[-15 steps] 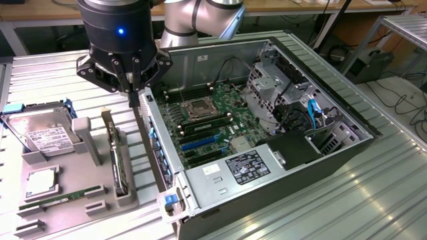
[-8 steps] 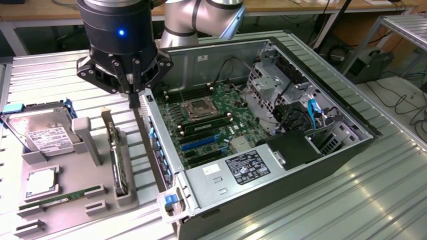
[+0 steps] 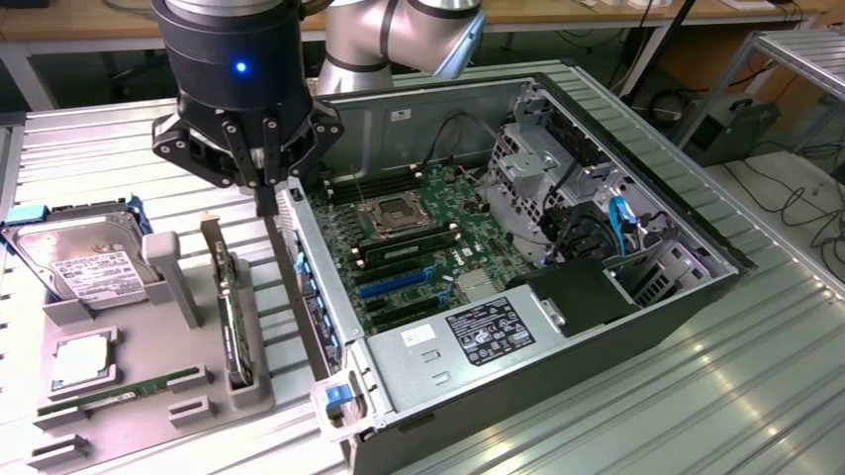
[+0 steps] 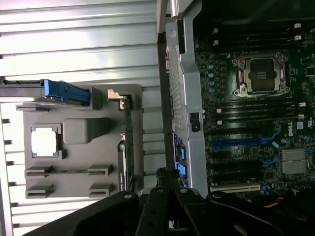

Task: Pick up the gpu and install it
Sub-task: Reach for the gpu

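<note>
The end effector hangs pressed together, pinching nothing. In the exterior view the gpu stands on edge in the grey tray at its three o'clock, with the open computer case at the gpu's three o'clock.

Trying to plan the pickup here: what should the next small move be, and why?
Probably shift the gripper toward the exterior view's left until it is over the gpu. The gripper is shut, holds nothing, and hangs by the case wall, while the gpu stands on edge in the tray, untouched.
</note>
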